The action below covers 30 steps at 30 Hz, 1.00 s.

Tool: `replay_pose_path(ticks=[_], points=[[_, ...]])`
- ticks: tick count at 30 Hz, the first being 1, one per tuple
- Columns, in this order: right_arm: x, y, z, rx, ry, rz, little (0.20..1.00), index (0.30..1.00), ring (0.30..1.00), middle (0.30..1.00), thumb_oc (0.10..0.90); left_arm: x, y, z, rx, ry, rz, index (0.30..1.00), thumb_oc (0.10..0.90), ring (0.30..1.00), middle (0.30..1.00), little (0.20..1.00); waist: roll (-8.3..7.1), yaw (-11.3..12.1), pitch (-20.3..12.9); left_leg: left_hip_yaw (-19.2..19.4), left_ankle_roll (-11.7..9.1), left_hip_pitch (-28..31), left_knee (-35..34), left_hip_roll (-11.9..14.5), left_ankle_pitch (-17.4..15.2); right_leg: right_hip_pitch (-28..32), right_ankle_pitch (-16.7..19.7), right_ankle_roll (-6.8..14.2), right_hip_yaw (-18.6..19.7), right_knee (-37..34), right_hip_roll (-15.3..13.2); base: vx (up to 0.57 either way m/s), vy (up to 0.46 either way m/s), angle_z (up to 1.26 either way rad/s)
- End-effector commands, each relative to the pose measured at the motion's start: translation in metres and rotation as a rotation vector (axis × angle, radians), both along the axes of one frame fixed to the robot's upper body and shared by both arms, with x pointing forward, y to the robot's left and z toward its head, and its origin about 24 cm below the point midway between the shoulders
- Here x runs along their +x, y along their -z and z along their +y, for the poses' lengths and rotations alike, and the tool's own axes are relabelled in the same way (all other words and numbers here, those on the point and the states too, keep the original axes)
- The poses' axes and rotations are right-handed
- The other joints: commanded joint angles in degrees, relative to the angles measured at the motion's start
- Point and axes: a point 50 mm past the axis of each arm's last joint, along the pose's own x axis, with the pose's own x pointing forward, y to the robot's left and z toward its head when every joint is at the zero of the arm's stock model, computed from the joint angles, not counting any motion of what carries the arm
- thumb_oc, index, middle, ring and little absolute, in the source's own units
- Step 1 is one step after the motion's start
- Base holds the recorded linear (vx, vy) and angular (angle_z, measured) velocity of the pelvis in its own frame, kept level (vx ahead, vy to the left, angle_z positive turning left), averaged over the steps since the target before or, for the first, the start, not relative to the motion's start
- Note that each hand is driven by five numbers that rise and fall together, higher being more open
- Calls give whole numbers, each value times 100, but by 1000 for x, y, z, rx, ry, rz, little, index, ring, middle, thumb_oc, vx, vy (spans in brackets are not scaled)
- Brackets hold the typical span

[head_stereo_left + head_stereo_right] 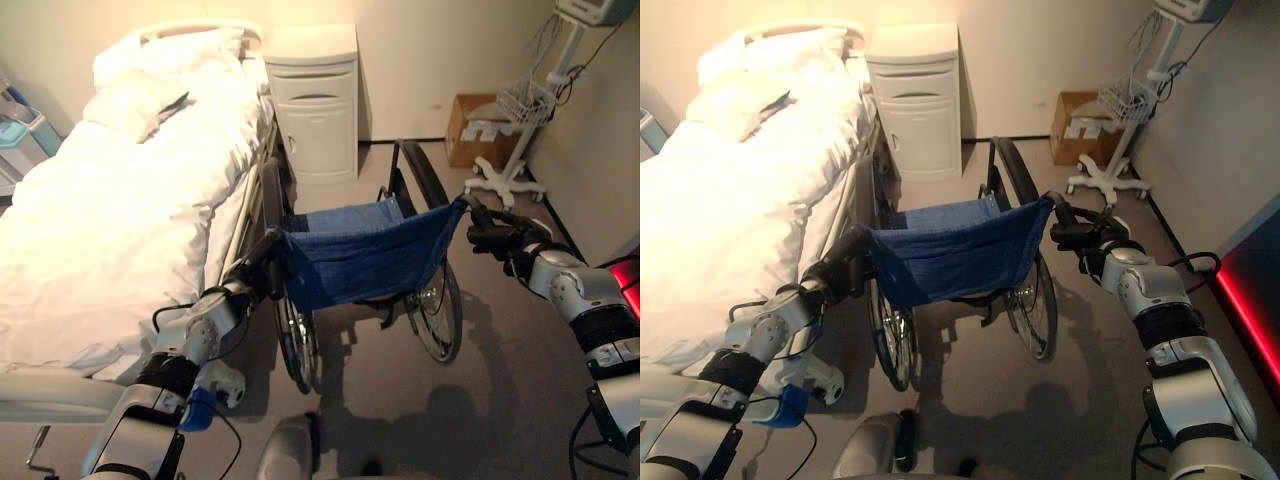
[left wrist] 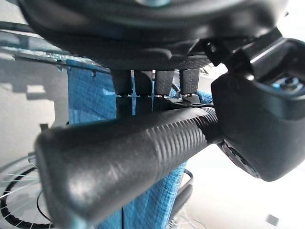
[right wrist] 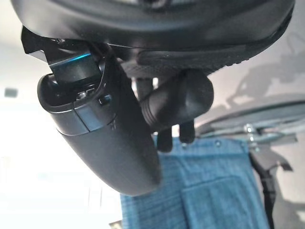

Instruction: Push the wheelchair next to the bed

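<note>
A wheelchair [image 1: 365, 255] with a blue cloth seat and back stands close beside the bed [image 1: 110, 210], its left wheel near the bed frame. My left hand [image 1: 268, 262] is curled round the left push handle [image 2: 128, 157], a ribbed black grip held between fingers [image 2: 157, 81] and thumb. My right hand [image 1: 495, 238] is wrapped round the right push handle [image 3: 176, 102], which shows past the thumb [image 3: 105, 133]. The bed has white sheets and a pillow [image 1: 135, 100].
A white bedside cabinet [image 1: 318, 100] stands against the wall ahead of the wheelchair. A wheeled equipment stand [image 1: 510, 150] with a wire basket and a cardboard box [image 1: 475, 130] are at the right wall. Grey floor lies open right of the chair.
</note>
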Motion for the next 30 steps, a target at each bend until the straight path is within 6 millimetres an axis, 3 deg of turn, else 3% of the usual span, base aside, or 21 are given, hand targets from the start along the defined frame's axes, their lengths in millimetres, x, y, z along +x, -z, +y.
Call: replay_pose_path(ticks=[1, 4, 5, 6, 9, 10, 11, 12, 13, 14, 15, 16, 17, 18, 19, 22, 24, 25, 28, 30], points=[[24, -44, 69, 174, -290, -220, 300, 300, 300, 300, 400, 16, -76, -39, -99, 203, -399, 300, 400, 300, 300, 300, 103, 404, -692, 171, 398, 458, -899, -317, 523, -86, -170, 584, 1082, 806, -130, 405, 0, -25], [26, -38, 67, 200, -293, -196, 300, 300, 300, 300, 400, 16, -77, -29, -66, 180, -371, 300, 400, 300, 300, 300, -65, 650, -893, -34, 753, 504, -792, -609, 119, 43, -240, 781, 1050, 1165, -328, 405, 24, -22], [27, -35, 70, 218, -303, -186, 300, 300, 300, 300, 400, 19, -76, -23, -53, 163, -361, 300, 400, 300, 300, 300, -137, 729, -964, 3, 916, 562, -777, -666, -1, 48, 20, 1005, 906, 1552, -557, 470, 117, -45], [27, -29, 73, 229, -319, -169, 300, 300, 300, 300, 400, 24, -76, -15, -23, 142, -351, 300, 400, 300, 300, 300, -175, 755, -1035, 42, 1100, 735, -829, -705, -122, -85, 539, 1249, 745, 2544, -907, 432, 138, -33], [22, -19, 72, 250, -324, -157, 300, 300, 300, 300, 400, 32, -78, -9, 22, 136, -342, 300, 400, 300, 300, 300, -101, 584, -979, -194, 1174, 1047, -821, -734, -232, -680, 1012, 1414, 972, 4236, -1242, 324, 113, 41], [21, -18, 71, 256, -328, -153, 300, 300, 300, 300, 400, 34, -79, -8, 31, 135, -340, 300, 400, 300, 300, 300, -95, 554, -961, -237, 1176, 1081, -802, -740, -255, -779, 1045, 1416, 1027, 4370, -1278, 238, -5, 63], [19, -16, 73, 261, -337, -150, 300, 300, 300, 300, 400, 39, -82, -6, 59, 134, -342, 300, 400, 300, 300, 300, 15, 418, -879, -319, 1197, 1209, -736, -608, -250, -1191, 1030, 1207, 1097, 4344, -1421, 271, -128, 58], [19, -19, 76, 264, -348, -148, 300, 300, 300, 300, 400, 46, -89, -4, 104, 133, -349, 300, 400, 300, 300, 300, 81, 289, -821, -460, 1141, 1375, -695, -538, -299, -1403, 891, 1092, 1199, 3786, -1576, 234, -150, 61], [19, -19, 76, 265, -350, -149, 300, 300, 300, 300, 400, 47, -91, -4, 110, 132, -351, 300, 400, 300, 300, 300, 90, 270, -807, -484, 1125, 1403, -687, -526, -307, -1410, 885, 1081, 1208, 3654, -1591, 253, -206, 53], [20, -22, 78, 264, -358, -155, 300, 300, 300, 300, 400, 50, -98, -2, 136, 129, -360, 300, 400, 300, 300, 300, 108, 195, -769, -581, 1058, 1512, -661, -494, -349, -1486, 908, 1068, 1263, 3014, -1645, 227, -263, 39], [18, -22, 81, 267, -366, -163, 300, 300, 300, 300, 400, 53, -106, -2, 155, 117, -377, 300, 400, 300, 300, 300, 81, 81, -725, -697, 962, 1627, -646, -473, -447, -1602, 953, 1111, 1371, 1842, -1586, 256, -296, 40], [17, -21, 82, 270, -367, -164, 300, 300, 300, 300, 400, 53, -109, -2, 158, 113, -383, 300, 400, 300, 300, 300, 70, 44, -729, -727, 943, 1633, -636, -472, -467, -1637, 1019, 1131, 1414, 1509, -1555, 275, -320, 43], [15, -21, 83, 269, -373, -168, 300, 300, 300, 300, 400, 53, -113, -2, 163, 104, -396, 300, 400, 300, 300, 300, -3, -82, -726, -846, 910, 1711, -655, -531, -606, -1846, 1412, 1298, 1650, 775, -1521, 201, -200, 67], [14, -21, 84, 270, -373, -170, 300, 300, 300, 300, 400, 53, -114, -2, 163, 100, -401, 300, 400, 300, 300, 300, -4, -125, -738, -891, 909, 1733, -666, -529, -659, -1873, 1564, 1350, 1724, 577, -1487, 305, -269, 87], [12, -23, 83, 268, -369, -176, 300, 300, 300, 300, 400, 54, -119, -4, 148, 92, -418, 300, 400, 300, 300, 300, -16, -296, -718, -1031, 903, 1847, -716, -546, -785, -2128, 1866, 1473, 2018, -59, -1369, 332, -257, 68], [10, -30, 81, 260, -377, -179, 300, 300, 300, 300, 400, 55, -125, -7, 116, 75, -436, 300, 400, 300, 300, 300, -16, -519, -626, -1300, 990, 2085, -655, -513, -1033, -2548, 1885, 1459, 2325, -37, -1251, 343, -278, 55], [12, -36, 76, 261, -375, -187, 300, 300, 300, 300, 400, 55, -122, -10, 98, 89, -449, 300, 400, 300, 300, 300, -70, -606, -669, -1604, 1042, 2116, -513, -515, -1207, -2386, 1699, 1423, 2806, 232, -1111, 326, -391, 95], [12, -37, 73, 261, -375, -189, 300, 300, 300, 300, 400, 55, -121, -11, 89, 92, -451, 300, 400, 300, 300, 300, -86, -624, -694, -1655, 1032, 2098, -447, -510, -1240, -2344, 1693, 1407, 2868, 299, -1090, 276, -405, 138], [14, -42, 63, 257, -359, -194, 300, 300, 300, 300, 400, 53, -113, -19, 42, 102, -445, 300, 400, 300, 300, 300, -105, -616, -843, -1689, 811, 2214, -251, -243, -1227, -2201, 1498, 1281, 2612, 581, -1020, 237, -341, 98], [15, -43, 62, 256, -353, -189, 300, 300, 300, 300, 400, 50, -108, -21, 50, 102, -431, 300, 400, 300, 300, 300, -84, -604, -913, -1660, 560, 2225, 12, 34, -720, -2063, 1356, 1129, 2328, 589, -950, 233, -345, 76]])
